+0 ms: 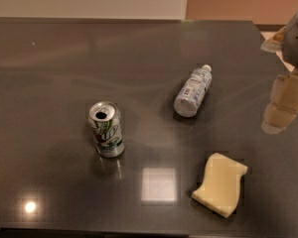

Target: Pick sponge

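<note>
Your gripper [280, 108] hangs at the dark table's [49, 58] right edge: clear plastic bottle [192, 91] to its left, green-white soda can [107, 129] beyond, pale yellow foam sponge [220, 184] front-left.

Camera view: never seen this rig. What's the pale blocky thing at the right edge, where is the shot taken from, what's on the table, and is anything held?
This is one camera looking down at a dark table at an angle. Where it is mounted is not on record. The pale blocky shape at the right edge is the gripper, the grasping end of the robot's single arm. It sits over the table's right side, and nothing shows in it. Three things are on the table, all apart from each other. A soda can stands upright left of centre, with its top open. A clear water bottle lies on its side further back. The pale yellow sponge lies near the front edge, on the right. The sponge is the thing to pick, and nothing touches it.
</note>
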Robot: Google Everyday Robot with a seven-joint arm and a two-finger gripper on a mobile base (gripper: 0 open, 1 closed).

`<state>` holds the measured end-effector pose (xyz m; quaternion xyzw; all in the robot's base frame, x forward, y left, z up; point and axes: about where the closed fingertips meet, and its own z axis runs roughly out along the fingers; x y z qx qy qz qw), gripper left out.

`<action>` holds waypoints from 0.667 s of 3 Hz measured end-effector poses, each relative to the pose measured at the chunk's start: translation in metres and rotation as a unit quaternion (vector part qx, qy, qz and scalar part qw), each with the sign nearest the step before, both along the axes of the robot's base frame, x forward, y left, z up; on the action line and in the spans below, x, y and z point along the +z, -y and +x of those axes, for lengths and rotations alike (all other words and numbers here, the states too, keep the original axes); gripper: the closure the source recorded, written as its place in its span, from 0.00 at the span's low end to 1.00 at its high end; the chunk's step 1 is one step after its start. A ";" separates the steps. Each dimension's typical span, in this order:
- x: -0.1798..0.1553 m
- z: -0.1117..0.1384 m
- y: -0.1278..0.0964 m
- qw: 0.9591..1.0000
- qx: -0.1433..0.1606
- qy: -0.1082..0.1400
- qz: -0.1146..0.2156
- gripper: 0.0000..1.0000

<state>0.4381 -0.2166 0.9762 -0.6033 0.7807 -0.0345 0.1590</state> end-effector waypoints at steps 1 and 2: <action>0.000 0.000 0.000 1.000 0.000 0.000 0.000 0.00; 0.001 -0.003 -0.007 0.999 0.041 -0.013 -0.004 0.00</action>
